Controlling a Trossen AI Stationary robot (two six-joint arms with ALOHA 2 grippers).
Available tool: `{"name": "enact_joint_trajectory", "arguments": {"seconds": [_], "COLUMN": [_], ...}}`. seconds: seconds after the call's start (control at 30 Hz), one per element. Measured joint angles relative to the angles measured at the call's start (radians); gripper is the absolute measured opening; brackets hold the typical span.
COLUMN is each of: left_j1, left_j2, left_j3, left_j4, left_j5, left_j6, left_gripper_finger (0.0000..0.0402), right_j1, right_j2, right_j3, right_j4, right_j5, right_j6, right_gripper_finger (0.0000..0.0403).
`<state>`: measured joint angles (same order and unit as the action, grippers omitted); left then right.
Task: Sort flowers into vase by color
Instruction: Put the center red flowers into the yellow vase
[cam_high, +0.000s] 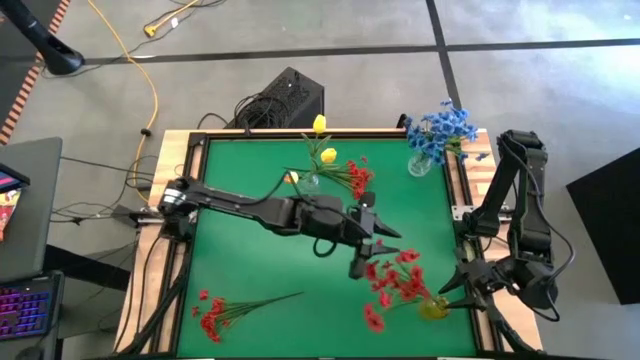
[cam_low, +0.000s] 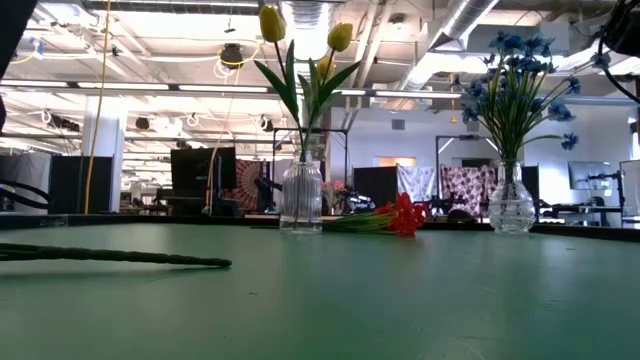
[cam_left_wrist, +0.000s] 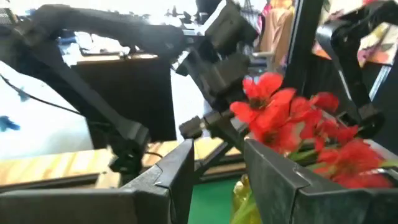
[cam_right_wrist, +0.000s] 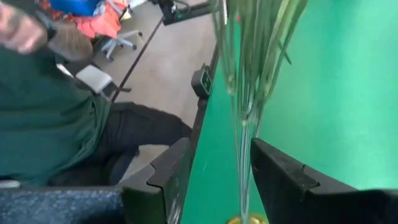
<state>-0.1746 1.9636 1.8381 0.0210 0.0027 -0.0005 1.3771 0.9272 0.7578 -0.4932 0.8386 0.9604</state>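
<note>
Hovering at mid-table, left gripper (cam_high: 376, 250) has fingers parted and holds nothing, just beside the red flowers (cam_high: 395, 282) standing in a yellowish vase (cam_high: 435, 308). Right gripper (cam_high: 456, 284) straddles the stems above that vase; can't tell if it's clamped. Risk: the left gripper snags the blooms and tips the vase, which sits near the table edge (cam_high: 462, 205). More room toward the mat's middle. Loose red sprig (cam_high: 212, 316) lies front left.

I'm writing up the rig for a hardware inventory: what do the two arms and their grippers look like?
Both arms are black, built of slim jointed links. The left arm has dark cabling looped along it and a blocky wrist; the right arm shows thicker, rounded links. The left gripper and right gripper each carry two flat, angular dark fingers. No markings are legible.
</note>
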Motion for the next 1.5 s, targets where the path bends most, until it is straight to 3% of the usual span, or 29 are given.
{"name": "enact_joint_trajectory", "arguments": {"seconds": [0.27,0.5,0.6,0.73,0.87,0.93,1.03,1.13,1.33,1.5], "left_j1": [0.011,-0.027,-0.065,-0.138,-0.177,-0.179,-0.168,-0.153,-0.115,-0.099], "left_j2": [-0.137,-0.297,-0.326,-0.307,-0.231,-0.180,-0.089,-0.038,-0.014,-0.015], "left_j3": [0.000,-0.009,-0.050,-0.152,-0.253,-0.273,-0.252,-0.198,-0.086,-0.066], "left_j4": [-0.268,-0.525,-0.598,-0.557,-0.373,-0.255,-0.154,-0.138,-0.127,-0.041], "left_j5": [-0.028,-0.209,-0.232,-0.224,-0.242,-0.200,-0.107,-0.089,-0.088,-0.014], "left_j6": [0.014,-0.066,-0.177,-0.275,-0.325,-0.333,-0.312,-0.277,-0.183,-0.163], "left_gripper_finger": [0.0130,0.0130,0.0130,0.0130,0.0130,0.0128,0.0117,0.0097,0.0053,0.0020], "right_j1": [-0.040,-0.092,-0.109,-0.118,-0.118,-0.118,-0.114,-0.105,-0.096,-0.096], "right_j2": [0.000,0.000,0.000,0.000,-0.010,-0.019,-0.038,-0.055,-0.071,-0.078], "right_j3": [0.000,0.000,0.000,0.000,0.000,0.010,0.044,0.075,0.120,0.151], "right_j4": [-0.070,-0.086,-0.086,-0.086,-0.083,-0.087,-0.081,-0.074,-0.075,-0.073], "right_j5": [-0.032,-0.098,-0.125,-0.141,-0.142,-0.145,-0.169,-0.185,-0.186,-0.184], "right_j6": [0.000,0.000,-0.001,-0.001,0.000,0.000,0.014,0.026,0.023,-0.061], "right_gripper_finger": [0.0194,0.0188,0.0182,0.0174,0.0166,0.0162,0.0156,0.0148,0.0135,0.0132]}}
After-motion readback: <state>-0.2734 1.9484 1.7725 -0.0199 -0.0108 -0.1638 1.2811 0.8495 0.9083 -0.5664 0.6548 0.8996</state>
